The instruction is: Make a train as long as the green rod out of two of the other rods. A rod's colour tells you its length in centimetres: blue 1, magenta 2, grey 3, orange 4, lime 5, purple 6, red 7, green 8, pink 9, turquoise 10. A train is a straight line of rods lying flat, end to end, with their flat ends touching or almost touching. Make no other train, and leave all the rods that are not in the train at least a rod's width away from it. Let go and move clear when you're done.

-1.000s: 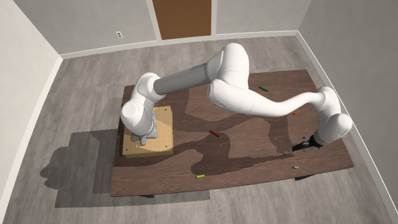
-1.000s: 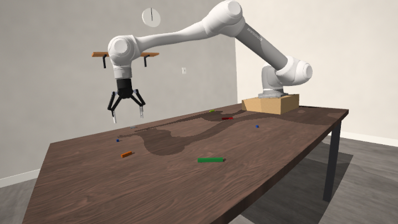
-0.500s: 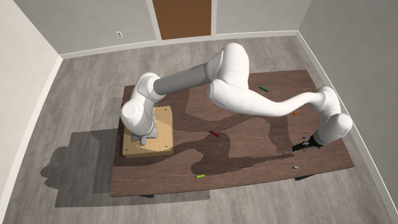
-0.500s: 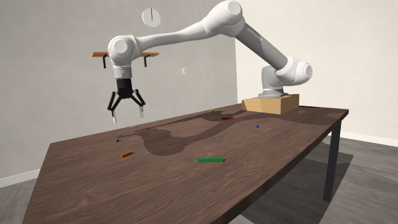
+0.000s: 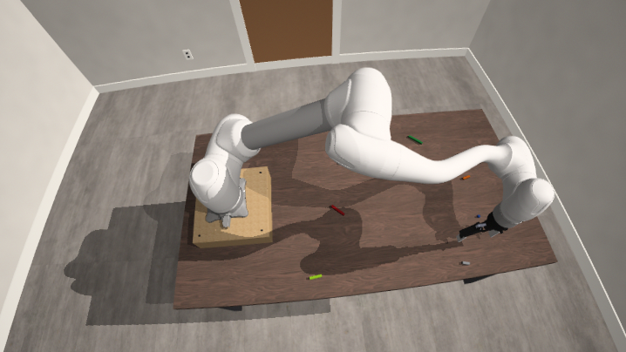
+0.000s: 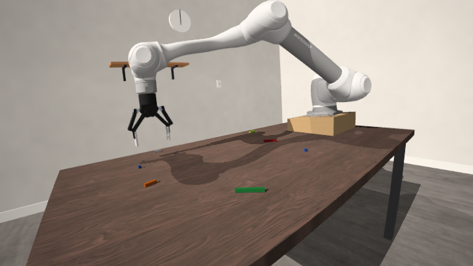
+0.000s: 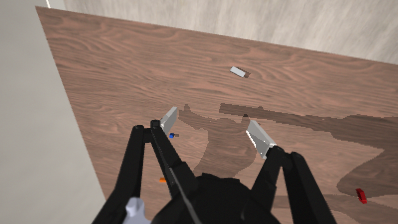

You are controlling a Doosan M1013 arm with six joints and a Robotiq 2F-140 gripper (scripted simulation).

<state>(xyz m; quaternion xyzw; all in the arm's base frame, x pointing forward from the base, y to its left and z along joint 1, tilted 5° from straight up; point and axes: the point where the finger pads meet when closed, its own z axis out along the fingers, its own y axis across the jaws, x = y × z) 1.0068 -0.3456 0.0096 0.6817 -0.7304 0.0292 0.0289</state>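
Note:
My gripper (image 5: 474,231) (image 6: 151,139) (image 7: 212,119) is open and empty, hanging well above the table's right end. A blue rod (image 5: 478,215) (image 6: 139,166) (image 7: 172,135) lies on the table below, close to the left finger in the wrist view. The grey rod (image 5: 465,262) (image 6: 159,151) (image 7: 238,72) lies further on, near the table edge. The orange rod (image 5: 466,177) (image 6: 150,183) (image 7: 162,180) lies behind the gripper. The green rod (image 5: 413,139) (image 6: 250,189) lies alone. The red rod (image 5: 336,210) (image 6: 270,140) (image 7: 361,195) lies mid-table. The lime rod (image 5: 315,276) (image 6: 251,131) lies near the front edge. A second blue rod (image 6: 305,149) lies apart.
The arm's tan base block (image 5: 236,210) (image 6: 322,122) stands at the table's left end. The table's end edge and the wall run close beside the gripper. A wall shelf (image 6: 148,64) hangs behind the wrist.

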